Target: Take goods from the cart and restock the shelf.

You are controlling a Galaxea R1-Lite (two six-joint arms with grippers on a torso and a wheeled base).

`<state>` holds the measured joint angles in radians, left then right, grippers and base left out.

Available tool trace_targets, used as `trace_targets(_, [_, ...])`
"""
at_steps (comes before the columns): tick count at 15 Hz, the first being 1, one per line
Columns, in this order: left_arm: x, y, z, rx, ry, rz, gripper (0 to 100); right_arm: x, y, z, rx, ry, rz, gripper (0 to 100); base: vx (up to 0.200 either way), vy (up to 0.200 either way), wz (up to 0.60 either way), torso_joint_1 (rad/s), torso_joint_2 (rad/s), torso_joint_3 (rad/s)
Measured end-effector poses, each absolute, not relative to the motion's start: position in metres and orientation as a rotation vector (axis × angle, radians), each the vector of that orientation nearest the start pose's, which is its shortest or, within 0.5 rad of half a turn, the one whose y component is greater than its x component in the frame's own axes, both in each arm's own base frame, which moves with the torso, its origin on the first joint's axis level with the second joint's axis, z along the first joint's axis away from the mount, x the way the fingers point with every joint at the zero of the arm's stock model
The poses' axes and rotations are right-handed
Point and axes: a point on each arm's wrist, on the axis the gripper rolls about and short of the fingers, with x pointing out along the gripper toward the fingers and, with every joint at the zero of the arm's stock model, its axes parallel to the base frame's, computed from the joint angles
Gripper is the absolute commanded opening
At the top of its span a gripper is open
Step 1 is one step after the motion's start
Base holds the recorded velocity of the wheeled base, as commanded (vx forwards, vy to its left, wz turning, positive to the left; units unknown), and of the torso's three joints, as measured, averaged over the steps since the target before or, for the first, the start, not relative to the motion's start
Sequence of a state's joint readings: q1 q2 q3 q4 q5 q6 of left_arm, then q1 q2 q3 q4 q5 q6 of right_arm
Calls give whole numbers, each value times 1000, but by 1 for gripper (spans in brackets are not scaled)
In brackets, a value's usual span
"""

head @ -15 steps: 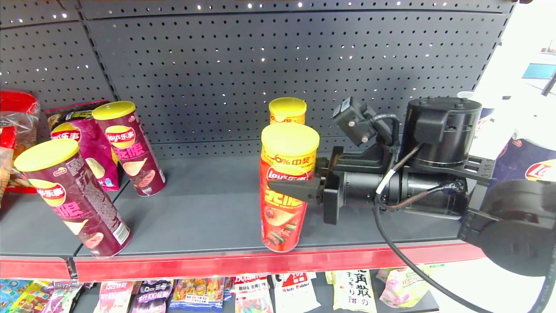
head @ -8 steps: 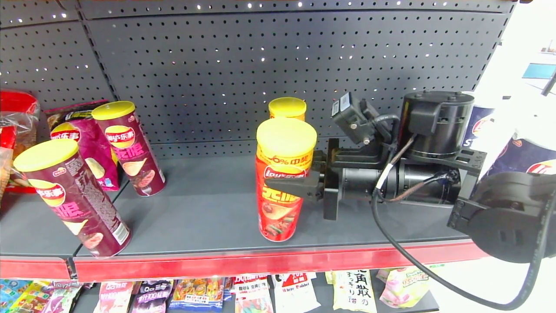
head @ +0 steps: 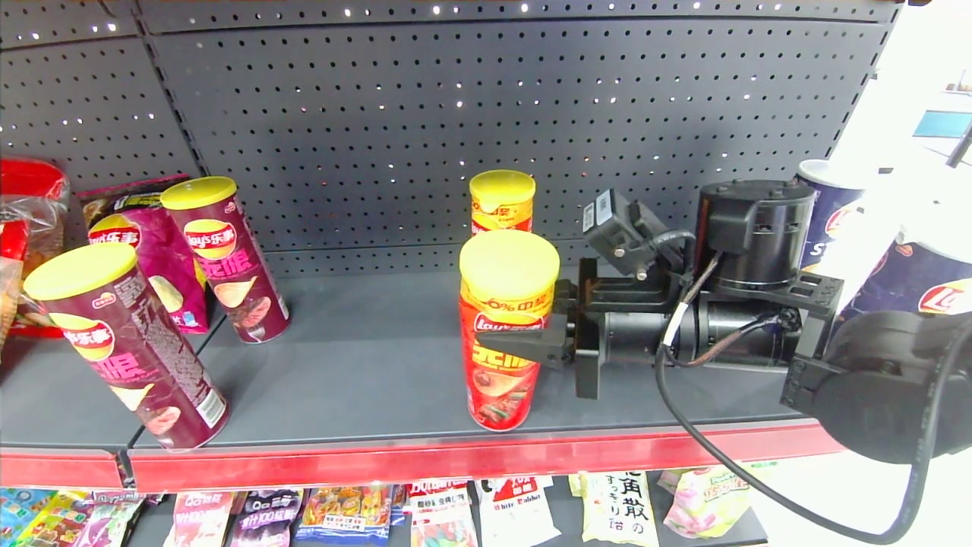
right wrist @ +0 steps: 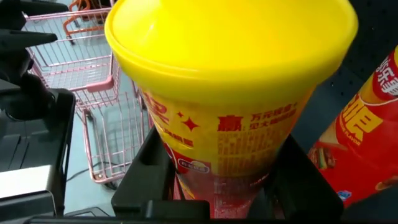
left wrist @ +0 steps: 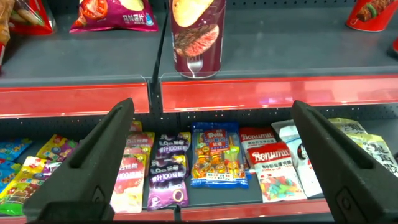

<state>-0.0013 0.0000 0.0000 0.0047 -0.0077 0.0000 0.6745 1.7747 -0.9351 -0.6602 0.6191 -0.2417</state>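
Right gripper [head: 510, 338] is clamped around the middle of the red chip can [head: 497, 387], which sits upright near the front edge of the shelf [head: 364, 357], right in front of a second can [head: 501, 199]. Left gripper [left wrist: 211, 106] has its fingers spread wide, gripping nothing.

— The front red can [head: 507, 334] is covering the lower half of the red can behind [head: 501, 199].
— And the right arm [head: 729, 334] is blocking most of the blue cans [head: 831, 205].
— The lower-shelf packets [head: 516, 516] are running off the bottom edge, and the red bag [head: 26, 182] is getting cropped at the left.
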Motion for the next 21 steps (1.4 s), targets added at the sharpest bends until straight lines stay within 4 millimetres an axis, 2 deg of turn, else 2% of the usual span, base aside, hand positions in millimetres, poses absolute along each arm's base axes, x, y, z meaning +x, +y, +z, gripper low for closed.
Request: trace_targets(21, [-23,0,75,0,4,-9,100,248,232,189,-209,54,1345,0,0,0,0,0,0,0])
